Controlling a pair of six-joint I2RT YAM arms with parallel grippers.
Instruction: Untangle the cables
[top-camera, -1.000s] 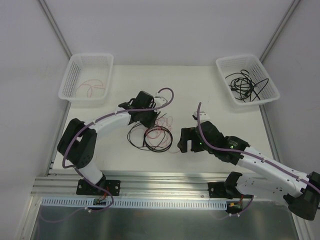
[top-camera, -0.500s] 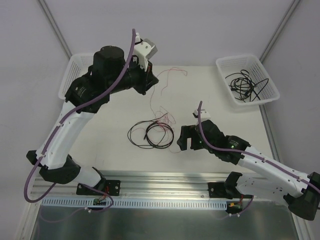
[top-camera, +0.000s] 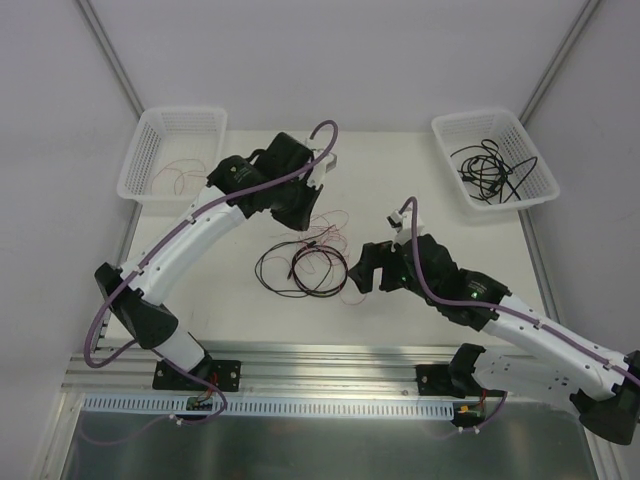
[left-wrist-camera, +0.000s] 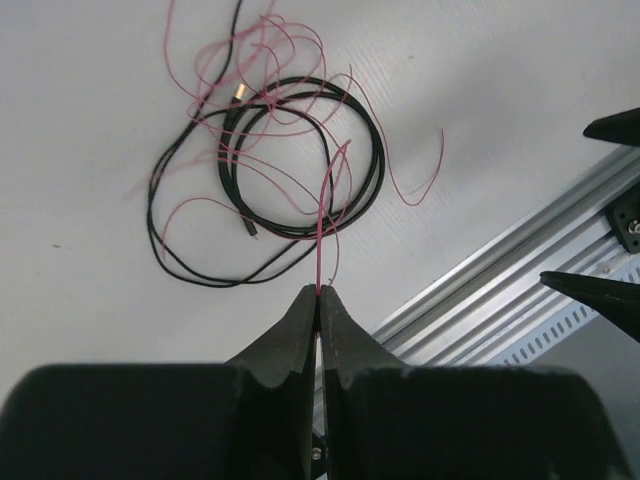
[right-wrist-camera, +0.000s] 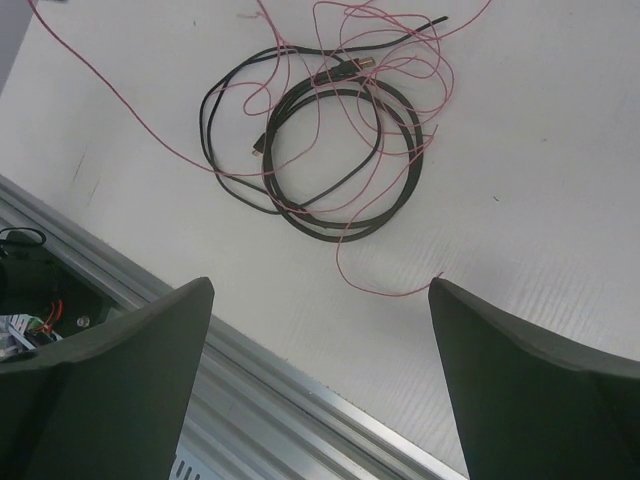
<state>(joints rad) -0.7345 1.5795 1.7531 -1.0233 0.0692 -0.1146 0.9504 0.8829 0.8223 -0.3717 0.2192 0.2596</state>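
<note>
Tangle of coiled thin black cords and fine red wires (top-camera: 303, 268) lies mid white desk (top-camera: 420, 175). The left hand (left-wrist-camera: 318, 293) is pressed together, pinching one red wire strand (left-wrist-camera: 322, 235) running up from it. The right hand (right-wrist-camera: 320, 288) is spread, just beside the tangle.

Bench (top-camera: 400, 170) is plain white with a silver ribbed rail (top-camera: 330, 360) along the near edge. The cables (top-camera: 300, 270) mid-bench are black cords (right-wrist-camera: 322, 232) laced with pink-red wires (left-wrist-camera: 320, 250), and one plug (right-wrist-camera: 355, 68) has a gold tip. Both baskets are white lattice, the far-left corner one (top-camera: 185, 109) showing pink-red wire inside and the far-right corner one (top-camera: 475, 115) black cord; arms (top-camera: 190, 240) are white with black joints and purple cables (top-camera: 324, 124) along them, left gripper (left-wrist-camera: 319, 292) and right gripper (right-wrist-camera: 320, 285) matte black.
</note>
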